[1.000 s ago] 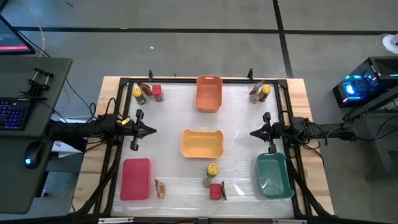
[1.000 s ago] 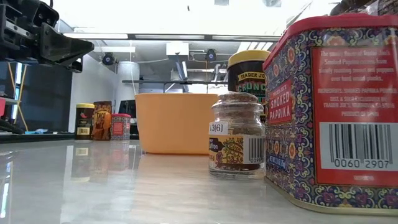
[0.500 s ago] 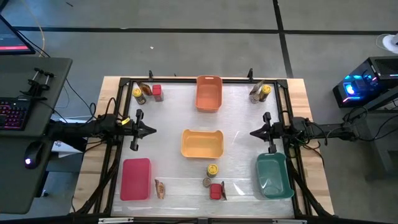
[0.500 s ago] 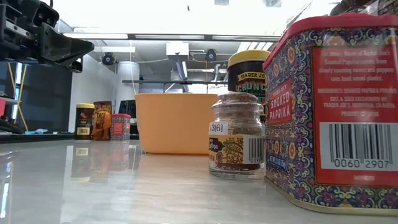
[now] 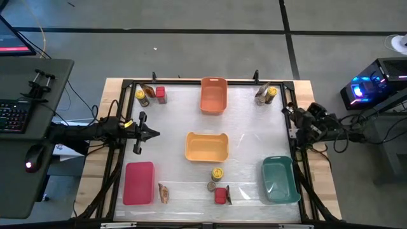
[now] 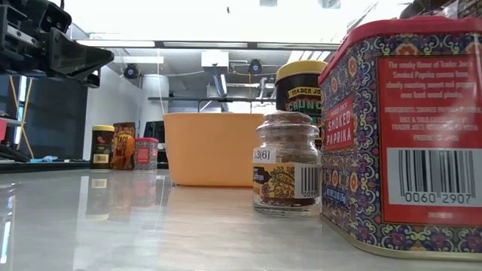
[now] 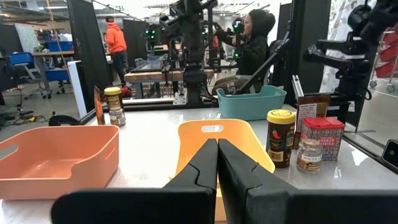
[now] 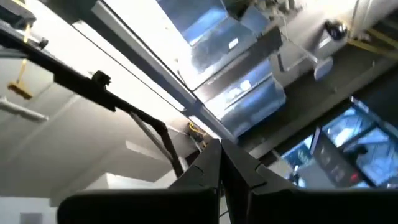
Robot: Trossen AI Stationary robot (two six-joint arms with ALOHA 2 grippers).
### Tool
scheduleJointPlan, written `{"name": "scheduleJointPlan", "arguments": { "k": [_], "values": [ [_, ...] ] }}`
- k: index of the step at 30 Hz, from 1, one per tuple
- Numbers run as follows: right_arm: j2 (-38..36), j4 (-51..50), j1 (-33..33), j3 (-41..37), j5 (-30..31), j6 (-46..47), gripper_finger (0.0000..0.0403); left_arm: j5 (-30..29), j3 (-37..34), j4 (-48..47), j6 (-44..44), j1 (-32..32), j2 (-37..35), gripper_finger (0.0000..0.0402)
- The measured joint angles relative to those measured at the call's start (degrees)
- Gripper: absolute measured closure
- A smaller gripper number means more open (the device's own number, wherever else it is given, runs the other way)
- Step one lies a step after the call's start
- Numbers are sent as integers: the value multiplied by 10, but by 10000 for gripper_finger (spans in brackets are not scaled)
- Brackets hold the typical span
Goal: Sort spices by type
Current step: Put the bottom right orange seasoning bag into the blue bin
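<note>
Spices stand in three groups. Near the near edge are a yellow-lidded jar (image 5: 217, 173), a short grey-brown jar (image 5: 212, 186), a red tin (image 5: 220, 195) and a packet (image 5: 163, 193). At the far left are a yellow-lidded jar (image 5: 141, 97), a packet (image 5: 149, 92) and a red tin (image 5: 161, 95). At the far right is another yellow-lidded jar (image 5: 271, 93). My left gripper (image 5: 152, 133) is shut and hovers left of the yellow bin (image 5: 206, 146). My right gripper (image 8: 219, 155) is shut and drawn back at the table's right edge, pointing up at the ceiling.
An orange bin (image 5: 213, 95) sits at the far middle, a red bin (image 5: 139, 183) near left and a teal bin (image 5: 280, 179) near right. A black frame (image 5: 121, 114) runs around the table. People stand in the room beyond, in the left wrist view.
My right arm has pulled back from beside the yellow bin toward the table's right edge and folded up. My left arm and the spices have kept still.
</note>
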Motion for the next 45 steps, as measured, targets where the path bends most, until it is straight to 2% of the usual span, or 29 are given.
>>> {"name": "scheduleJointPlan", "arguments": {
  "k": [3, 7, 12, 15, 19, 22, 26, 29, 32, 36, 40, 45],
  "values": [
    [72, -34, 0, 44, -28, 27, 402, 0, 0, 0, 0, 0, 0, 401],
    [188, -122, 0, 122, -97, 45, 402, 0, 0, 0, 0, 0, 0, 401],
    [305, -312, 0, 247, -123, 93, 391, 0, 0, 0, 0, 0, 0, 401],
    [368, -454, 18, 331, -171, 124, 354, 0, 0, 0, 0, 0, 0, 401],
    [458, -638, 90, 438, -191, 165, 286, 0, 0, 0, 0, 0, 0, 401],
    [532, -776, 158, 509, -174, 218, 240, 0, 0, 0, 0, 0, 0, 401],
    [638, -908, 225, 590, -120, 371, 201, 0, 0, 0, 0, 0, 0, 401],
    [718, -965, 247, 640, -97, 496, 192, 0, 0, 0, 0, 0, 0, 401],
    [791, -980, 254, 686, -94, 574, 193, 0, 0, 0, 0, 0, 0, 401],
    [877, -1005, 254, 759, -95, 608, 194, 0, 0, 0, 0, 0, 0, 401],
    [950, -1075, 254, 846, -103, 609, 194, 0, 0, 0, 0, 0, 0, 401],
    [1011, -1158, 254, 934, -115, 608, 194, 0, 0, 0, 0, 0, 0, 401]
  ]
}}
